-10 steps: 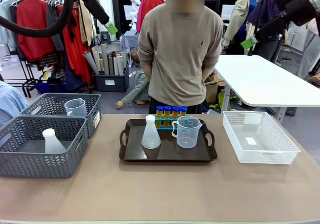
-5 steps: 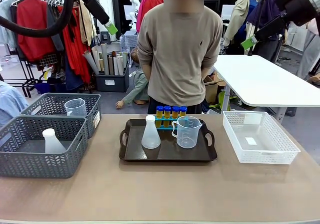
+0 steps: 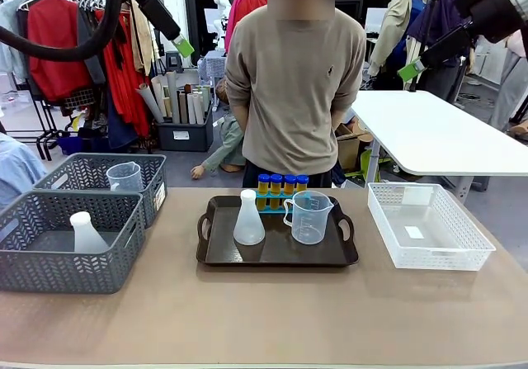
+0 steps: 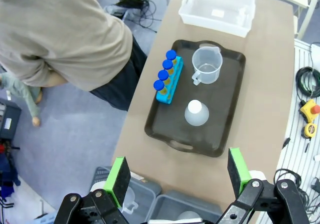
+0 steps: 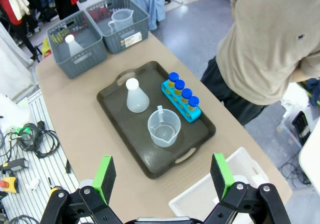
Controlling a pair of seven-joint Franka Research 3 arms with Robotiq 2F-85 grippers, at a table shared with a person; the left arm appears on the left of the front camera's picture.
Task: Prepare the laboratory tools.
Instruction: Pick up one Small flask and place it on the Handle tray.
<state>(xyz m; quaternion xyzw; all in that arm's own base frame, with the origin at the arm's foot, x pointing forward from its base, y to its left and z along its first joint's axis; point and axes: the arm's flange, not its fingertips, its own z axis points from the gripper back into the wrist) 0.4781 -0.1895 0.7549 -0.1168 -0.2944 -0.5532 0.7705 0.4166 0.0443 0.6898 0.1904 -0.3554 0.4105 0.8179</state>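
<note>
Left tool [image 4: 179, 175]: raised high above the bench, its green-padded fingers spread wide with nothing between them; in the front view one green pad of the left tool shows at the upper left.
Right tool [image 5: 164, 178]: also held high, fingers wide apart and holding nothing; from the front its green pad shows at the upper right, well clear of the bench.
Bench [image 3: 264, 319]: tan flat top, shared with a person in a beige sweater [image 3: 295, 80] who stands at the far side just behind the tray.
Dark brown plastic tray with handles [image 3: 277, 257]: sits at the middle of the bench and carries three sets of tools.
White translucent conical flask [image 3: 248, 219]: upright on the tray's left part, apart from the beaker.
Clear plastic measuring beaker with handle and spout [image 3: 310, 217]: upright on the tray to the right of the flask, looking empty.
Small amber-yellow tubes with blue caps [image 3: 282, 186]: four in a row, standing in a light blue rack [image 4: 169, 81] along the tray's far edge, just behind flask and beaker.
Grey plastic lattice baskets [image 3: 58, 257]: two at the bench's left end, one behind the other; the nearer holds a second white flask [image 3: 86, 234], the farther a second clear beaker [image 3: 124, 176].
White mesh basket [image 3: 429, 229]: at the right end, well apart from the tray; a small pale label or slip seems to lie on its floor, too small to read.
</note>
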